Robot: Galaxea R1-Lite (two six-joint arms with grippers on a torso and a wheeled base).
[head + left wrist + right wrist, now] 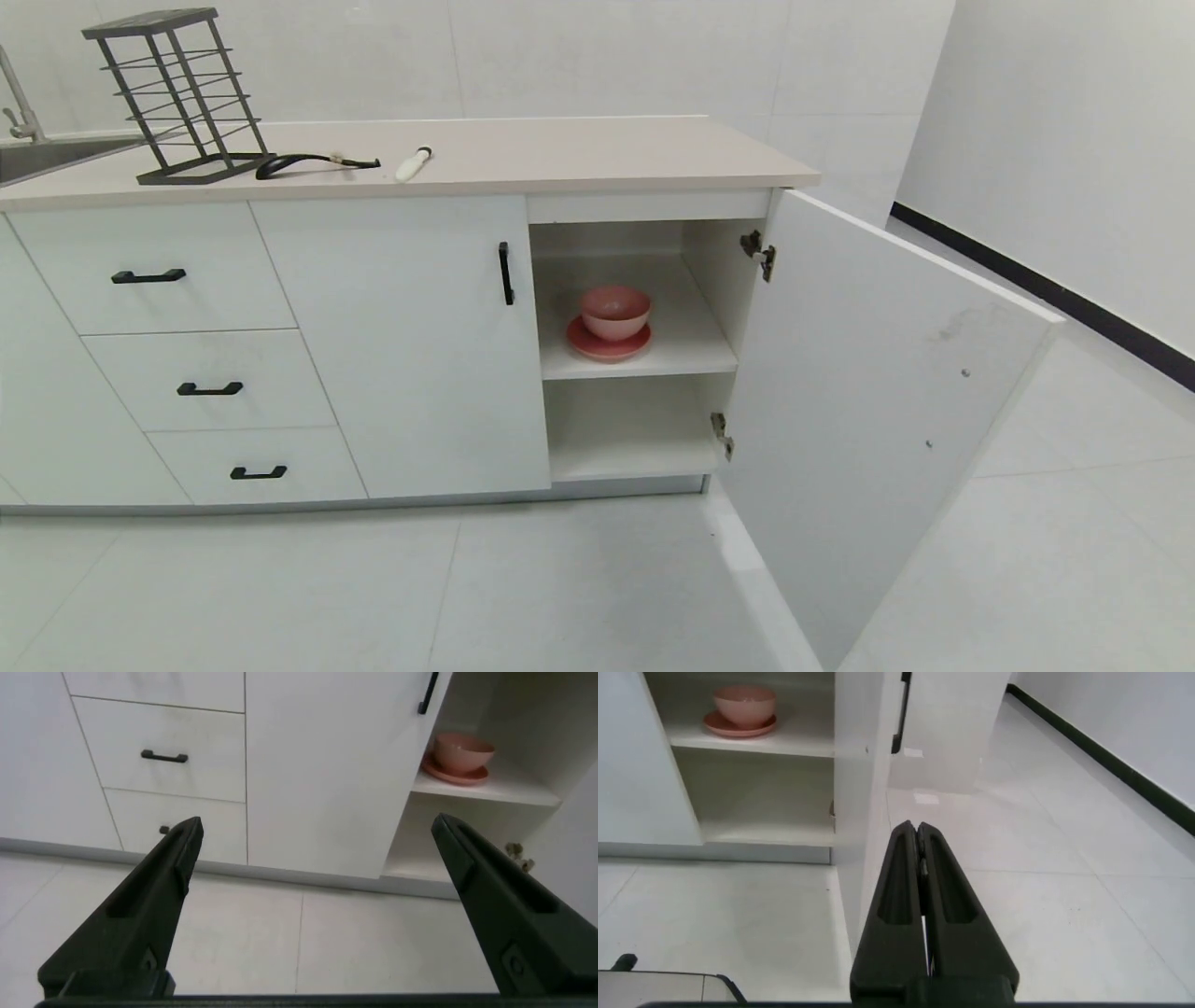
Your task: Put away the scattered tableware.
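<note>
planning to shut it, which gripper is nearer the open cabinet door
Right. The right gripper is just before the open door; the left gripper faces the drawers, farther off.

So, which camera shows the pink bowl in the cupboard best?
The head view: the pink bowl sits whole on its plate on the upper shelf, seen from the front. The left wrist view and the right wrist view show it too, but obliquely.

Upper shelf (pixel 686 347): plate (pixel 607 347) near the front edge, carrying a bowl (pixel 615 311). Tabletop (pixel 607 154), left part, along the front edge: rack (pixel 182 93), black utensil (pixel 308 163), white utensil (pixel 413 164).
</note>
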